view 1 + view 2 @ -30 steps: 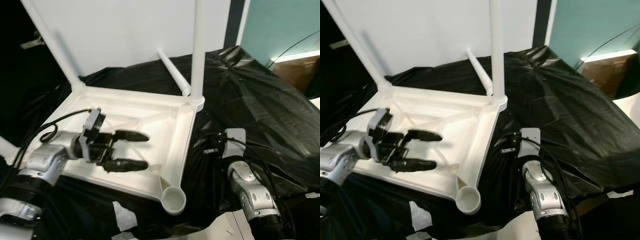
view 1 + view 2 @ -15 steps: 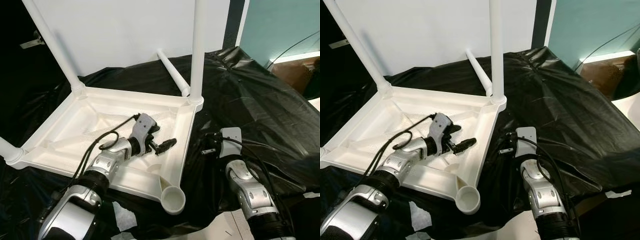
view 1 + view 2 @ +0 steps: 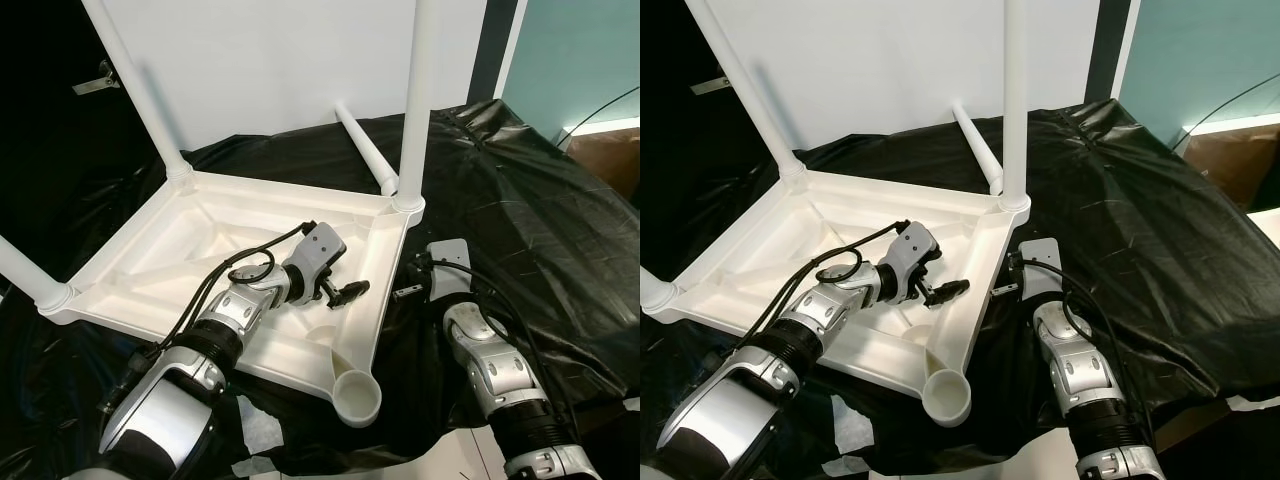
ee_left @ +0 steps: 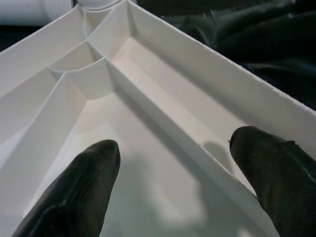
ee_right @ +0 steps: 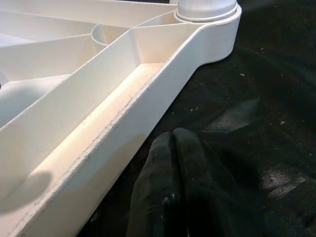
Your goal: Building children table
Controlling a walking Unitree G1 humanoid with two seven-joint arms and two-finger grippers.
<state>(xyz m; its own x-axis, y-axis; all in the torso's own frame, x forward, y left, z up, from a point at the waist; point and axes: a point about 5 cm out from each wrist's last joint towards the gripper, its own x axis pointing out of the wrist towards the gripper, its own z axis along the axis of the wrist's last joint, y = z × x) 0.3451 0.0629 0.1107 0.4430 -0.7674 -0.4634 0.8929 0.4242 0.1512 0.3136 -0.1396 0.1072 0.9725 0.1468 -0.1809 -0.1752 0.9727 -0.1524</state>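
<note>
The white plastic table [image 3: 150, 262] lies upside down on a black sheet [image 3: 520, 200]. Legs stand in its far left [image 3: 140, 90], far right [image 3: 415, 100] and near left [image 3: 25, 270] corners. The near right socket [image 3: 358, 397] is empty. Another white leg [image 3: 362, 148] lies on the sheet behind the table. My left gripper [image 3: 347, 294] is inside the ribbed underside near the right rim, open, with nothing between its fingers [image 4: 74, 187]. My right gripper [image 5: 173, 173] is shut and empty, low on the sheet just outside that right rim [image 5: 148, 113].
A white board [image 3: 280, 60] stands behind the table, with a teal wall [image 3: 570, 50] and a brown box [image 3: 610, 150] to the right. The sheet bulges in folds at the right. Pale tape patches [image 3: 255, 435] lie near the front edge.
My left arm has reached right across the table's underside, from the middle to the right rim. The right arm has barely moved. The camera has shifted slightly.
</note>
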